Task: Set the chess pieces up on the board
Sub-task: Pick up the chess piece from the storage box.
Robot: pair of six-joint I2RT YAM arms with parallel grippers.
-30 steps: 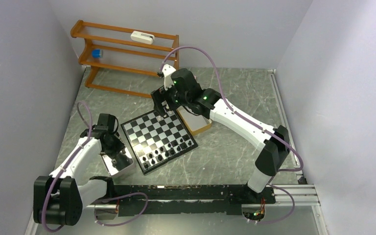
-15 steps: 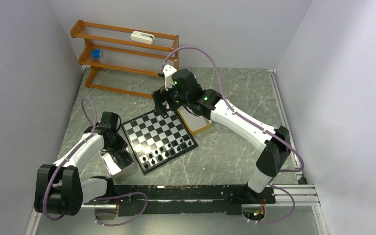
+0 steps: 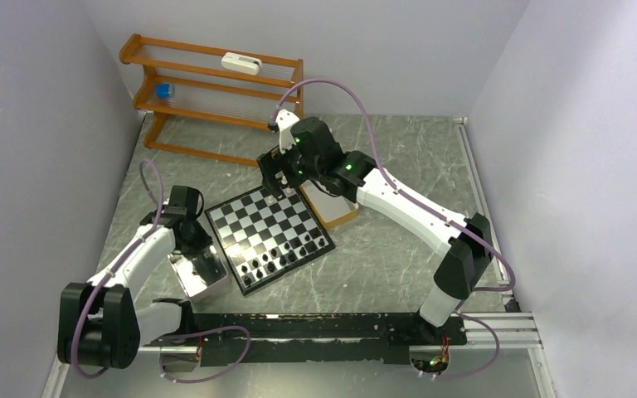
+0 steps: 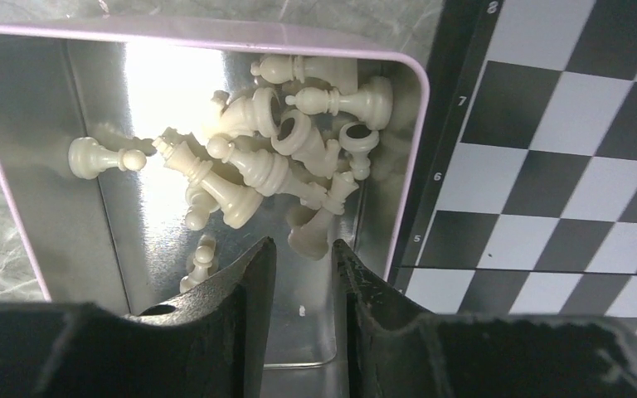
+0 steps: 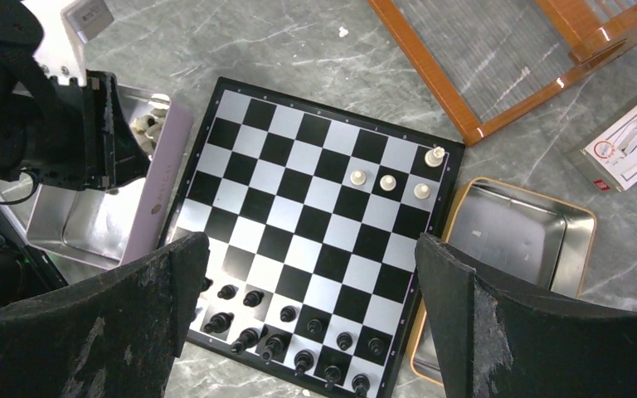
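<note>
While my left gripper [image 4: 300, 249] hangs low over a metal tin [image 4: 413, 116], its two black fingers [image 4: 253, 290] stand only a narrow way apart and clamp nothing; bare tin floor shows in the gap between them. Just beyond the tips lies the round base of one fallen white piece [image 4: 308, 236], and I cannot tell whether either tip touches it. Ahead of that, the white pieces [image 4: 257, 162] lie on their sides in a tangled heap, crowded toward the wall on my right-finger side. One pawn [image 4: 104, 157] lies alone, off toward the left-finger side. Past the tin's pale pink rim, to the right of my fingers, runs the board [image 4: 547, 174], its black border just beside the tin.

My right gripper [image 5: 311, 240] hangs high above that same board, its fingers [image 5: 158, 323] spread wide and holding nothing. Nearest my fingers, the black pieces [image 5: 289, 313] stand in two rows along the board's edge. Beyond the tips, toward the far corner on my right-finger side, are four standing white pieces [image 5: 388, 183], one on the corner square and three in the row next to it. Just beside the board on that side lies a second tin [image 5: 514, 249] with an orange rim. On the left-finger side my left arm [image 5: 50, 108] reaches over the first tin. Farthest off, a wooden rack [image 5: 425, 73] and a white box [image 5: 634, 141] rest on the grey marble table [image 5: 282, 41].
</note>
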